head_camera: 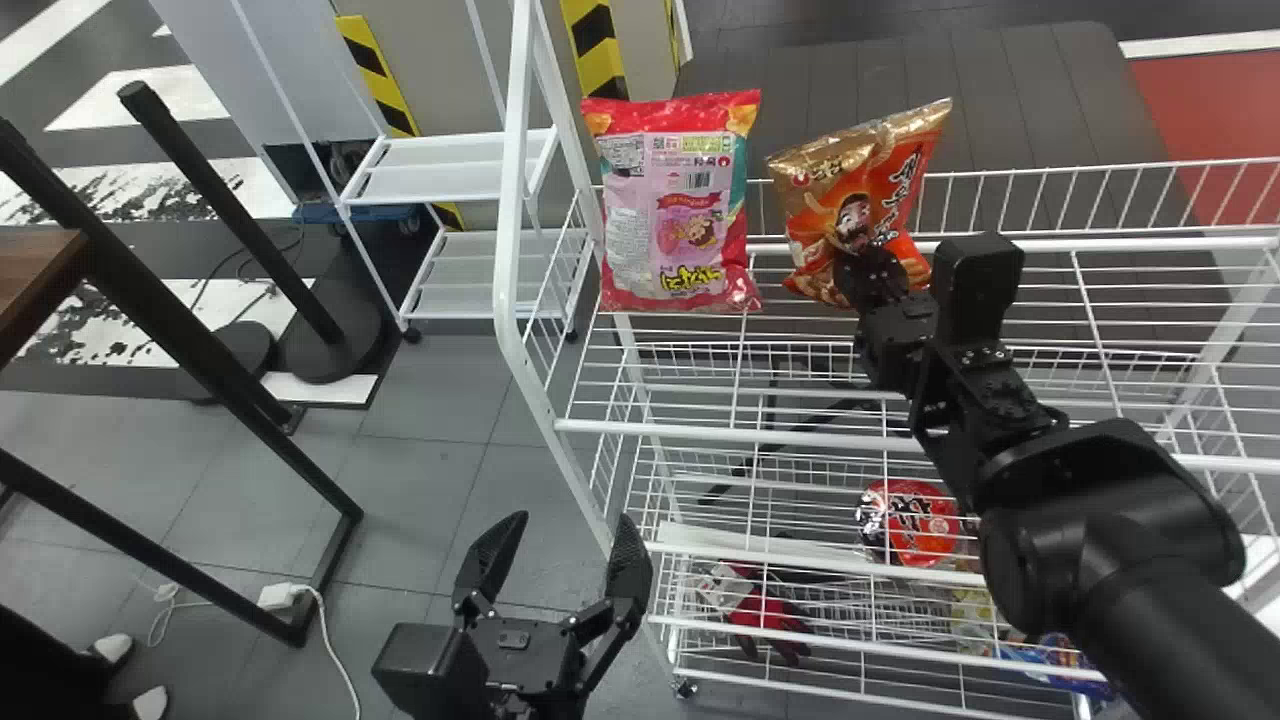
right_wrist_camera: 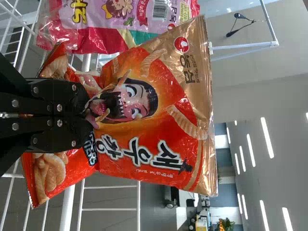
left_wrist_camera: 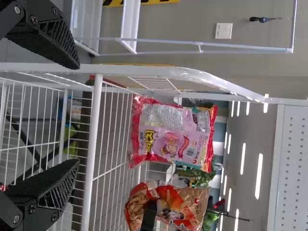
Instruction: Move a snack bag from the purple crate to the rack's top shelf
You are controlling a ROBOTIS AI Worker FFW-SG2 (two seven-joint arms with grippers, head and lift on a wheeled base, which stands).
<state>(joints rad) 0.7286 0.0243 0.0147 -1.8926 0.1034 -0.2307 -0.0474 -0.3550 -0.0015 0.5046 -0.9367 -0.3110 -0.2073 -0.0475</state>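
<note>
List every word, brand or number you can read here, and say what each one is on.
"새우깡": large lettering on the orange and gold snack bag.
"농심": beside the red round logo on that same bag.
Orange bag's other print: too small or partly covered to read.
Pink and red bag: its lettering, fine print and barcode digits can't be read with certainty.
Round red package: its lettering is too blurred to read.

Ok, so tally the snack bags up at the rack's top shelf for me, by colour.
Red and pink snack bag: 1
Orange and gold snack bag, held in the right gripper: 1
Total: 2
</note>
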